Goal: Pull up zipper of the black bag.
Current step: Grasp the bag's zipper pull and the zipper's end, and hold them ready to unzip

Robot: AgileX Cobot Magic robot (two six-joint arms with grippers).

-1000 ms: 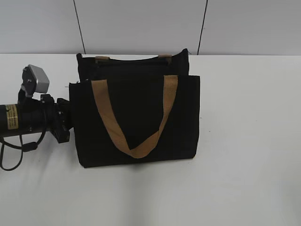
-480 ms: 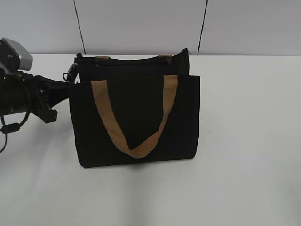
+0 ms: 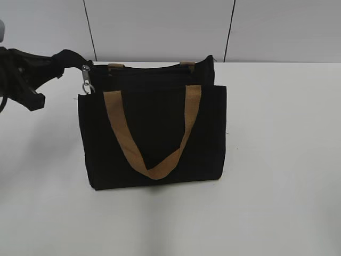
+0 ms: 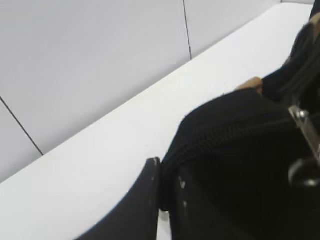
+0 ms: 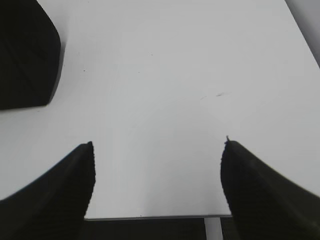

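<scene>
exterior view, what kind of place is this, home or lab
Probably a lab or test bench: a bare white table, plain grey wall panels, and only the black bag set out beside a robot arm.

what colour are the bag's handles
Tan-brown webbing handles on the boxy black fabric bag; exterior view shows it best.

A boxy black bag (image 3: pixel 154 136) stands upright on the bench, front panel facing the viewer. One tan handle droops in a V across that panel. The zipper (image 4: pixel 225 132), a thin dark toothed line, runs along the bag's top edge. A small silvery metal tab (image 3: pixel 86 80) hangs at the bag's upper left corner.
</scene>
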